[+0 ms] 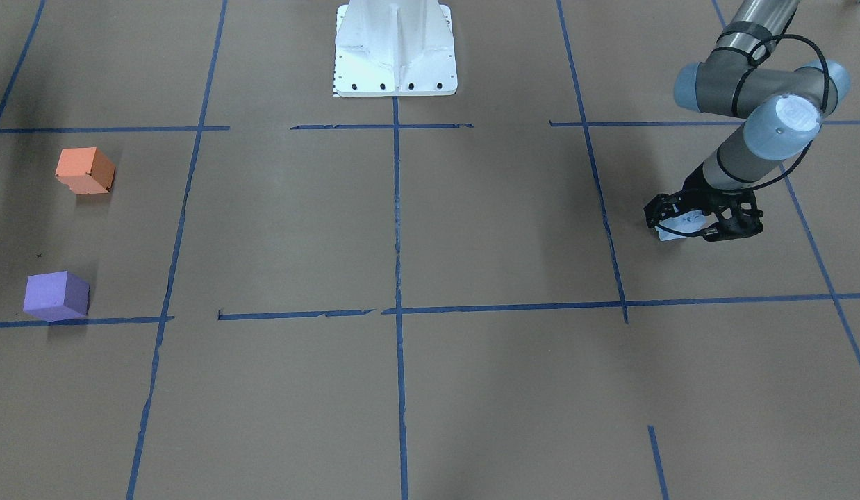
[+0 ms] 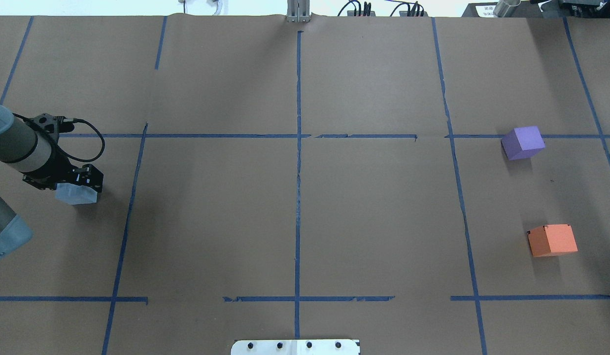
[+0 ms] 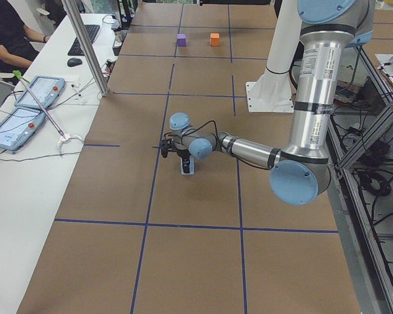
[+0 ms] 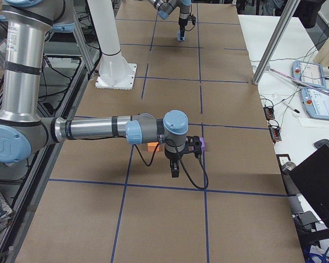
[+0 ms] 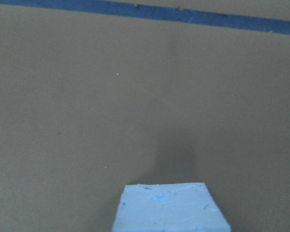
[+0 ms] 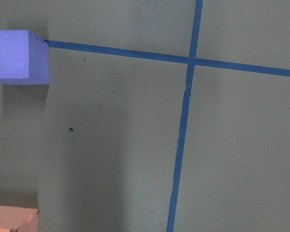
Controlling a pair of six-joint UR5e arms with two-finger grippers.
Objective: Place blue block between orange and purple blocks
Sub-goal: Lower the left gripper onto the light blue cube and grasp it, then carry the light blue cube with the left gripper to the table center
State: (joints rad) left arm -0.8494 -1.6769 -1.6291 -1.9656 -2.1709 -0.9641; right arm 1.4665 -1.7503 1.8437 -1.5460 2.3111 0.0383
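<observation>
My left gripper (image 1: 701,223) is low over the brown paper of the table (image 2: 295,222), on my left side, and it points down. The blue block (image 2: 77,195) is directly under it. In the front-facing view one black finger stands at each side of the block, so the jaws are opened at least as wide as the block. I cannot tell if the fingers really press on it, but the block rests on the paper. My left wrist camera shows only the pale, scratched top face of the block at its lower edge, and a blue tape line (image 5: 145,12) farther away.

The orange block (image 2: 552,240) and the purple block (image 2: 523,142) sit on the paper at my right side, well apart from the blue block, with the whole middle of the table between. They are also apart from each other, and in the gap between them there is a small black cross mark (image 6: 71,129).

My right gripper (image 4: 175,173) hangs above the paper near these two blocks and points down. It shows only in the side view from my right, and it is wide open and holds nothing
</observation>
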